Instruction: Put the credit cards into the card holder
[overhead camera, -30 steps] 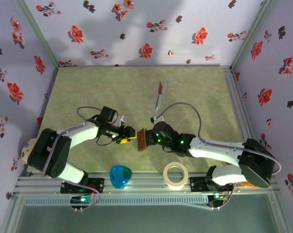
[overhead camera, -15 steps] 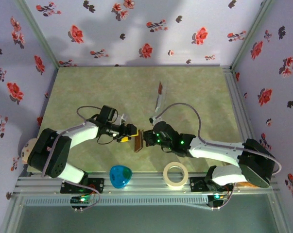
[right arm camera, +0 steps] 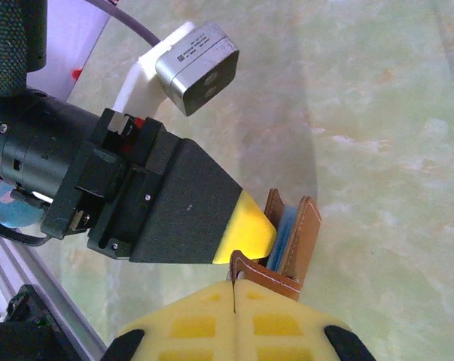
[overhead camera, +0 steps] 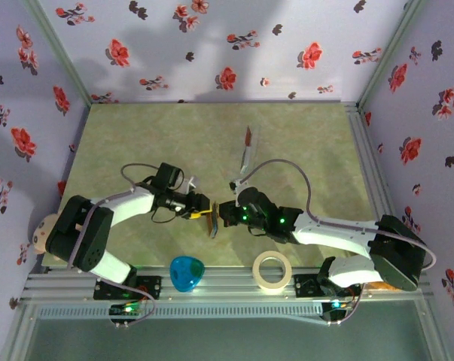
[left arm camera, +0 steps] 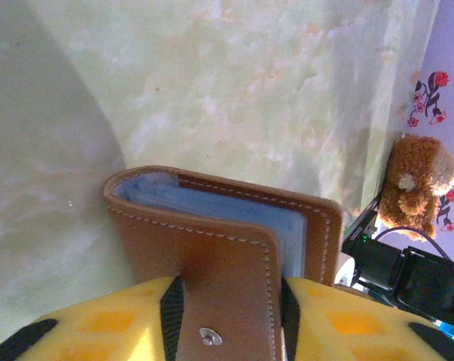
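**Brown leather wallet between two pincers**

Card holder (overhead camera: 211,222) sits edge-up near the middle of the tabletop's (overhead camera: 136,135) near edge, its long axis running near-to-far. The right gripper (right arm camera: 234,297), on its right side, is clenched on the flap. The left gripper (overhead camera: 200,212) flanks the opposite cover, part-spread; whether it clamps, I cannot tell.
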Controlling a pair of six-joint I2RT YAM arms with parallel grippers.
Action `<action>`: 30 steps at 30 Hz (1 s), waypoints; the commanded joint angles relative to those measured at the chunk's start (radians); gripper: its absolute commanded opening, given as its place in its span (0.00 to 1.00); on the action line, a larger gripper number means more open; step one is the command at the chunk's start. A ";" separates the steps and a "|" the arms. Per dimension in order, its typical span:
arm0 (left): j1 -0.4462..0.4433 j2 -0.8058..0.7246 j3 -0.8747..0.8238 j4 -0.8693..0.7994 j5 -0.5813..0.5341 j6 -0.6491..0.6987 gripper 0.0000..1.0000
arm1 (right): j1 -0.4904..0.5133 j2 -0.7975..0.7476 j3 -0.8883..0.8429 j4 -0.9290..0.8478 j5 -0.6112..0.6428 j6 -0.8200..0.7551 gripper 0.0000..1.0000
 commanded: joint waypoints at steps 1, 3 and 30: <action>0.007 0.002 0.008 -0.095 -0.073 0.054 0.37 | -0.001 -0.019 0.002 -0.005 0.011 0.014 0.00; 0.010 -0.003 0.020 -0.137 -0.095 0.076 0.34 | -0.001 -0.034 0.002 -0.040 0.044 0.003 0.00; 0.027 0.004 -0.025 -0.046 -0.046 0.059 0.03 | -0.003 0.052 0.044 -0.486 0.396 -0.024 0.27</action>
